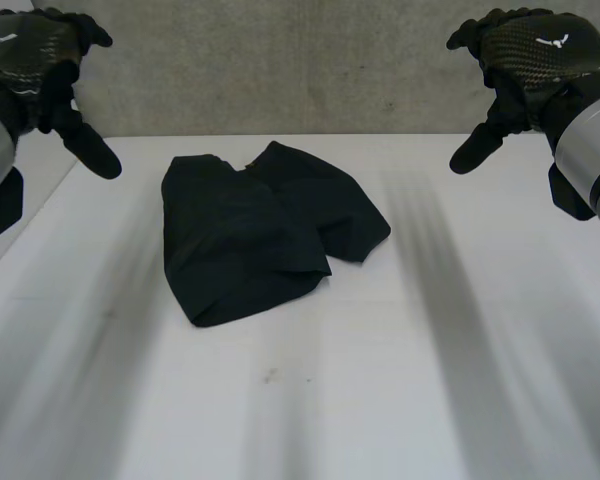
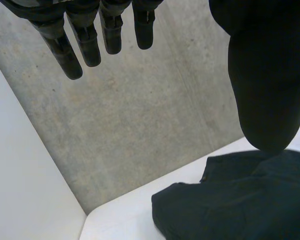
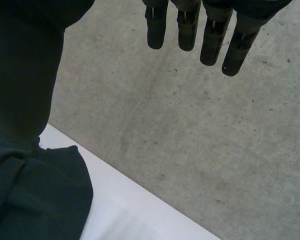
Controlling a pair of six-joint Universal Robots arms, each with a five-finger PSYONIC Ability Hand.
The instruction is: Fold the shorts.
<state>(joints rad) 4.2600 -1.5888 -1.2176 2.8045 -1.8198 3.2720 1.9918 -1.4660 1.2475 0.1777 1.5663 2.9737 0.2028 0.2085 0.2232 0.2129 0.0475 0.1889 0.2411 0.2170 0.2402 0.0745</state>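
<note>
The left hand [image 1: 35, 60] hangs at the upper left of the frame and the right hand [image 1: 525, 55] at the upper right. Both are raised off the table [image 1: 430, 380], with their fingers [image 2: 90, 45] straight, spread and holding nothing. Held this high and wide, they leave the cloth in plain sight from above, which suits sizing it up before a grasp.

The black shorts [image 1: 260, 235] lie between them, just left of centre in the upper middle of the frame. They are bunched, one leg lapped over the other and the edges uneven, so the fold looks unfinished.
</note>
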